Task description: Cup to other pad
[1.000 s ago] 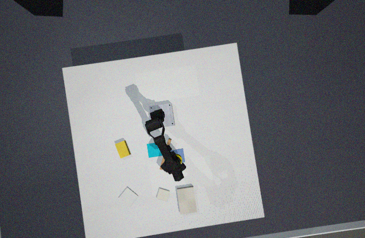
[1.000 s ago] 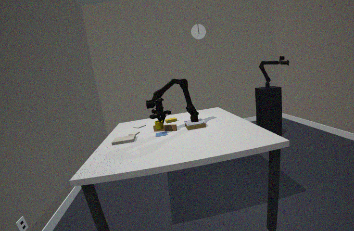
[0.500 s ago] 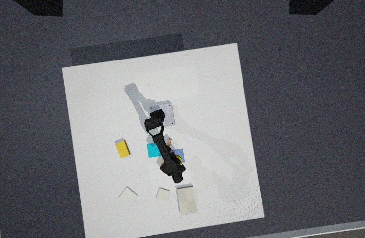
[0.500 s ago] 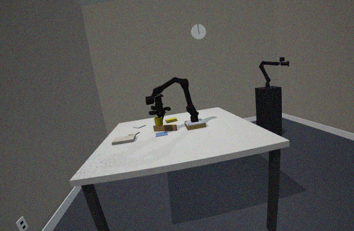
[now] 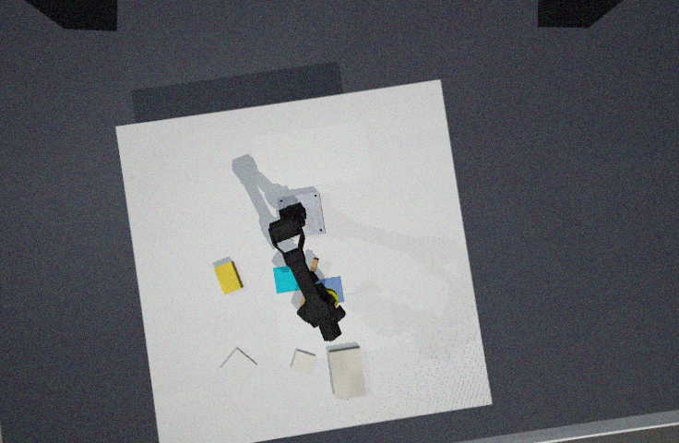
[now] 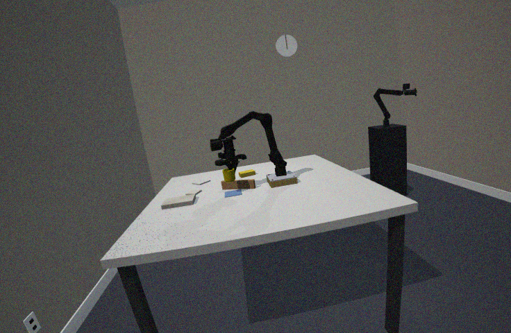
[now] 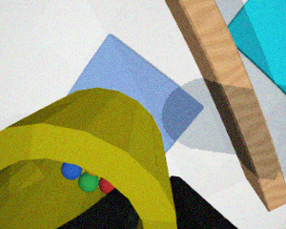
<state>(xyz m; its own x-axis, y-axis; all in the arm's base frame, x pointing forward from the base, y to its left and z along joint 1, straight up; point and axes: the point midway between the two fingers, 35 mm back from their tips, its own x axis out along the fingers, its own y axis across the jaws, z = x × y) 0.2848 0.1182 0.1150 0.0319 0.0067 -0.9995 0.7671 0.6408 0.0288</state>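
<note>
Apparently upright yellow cup (image 7: pixel 112 134), three marbles (image 7: pixel 88 181)

No text, label, brand, number or sign can be read anywhere in these views.
</note>
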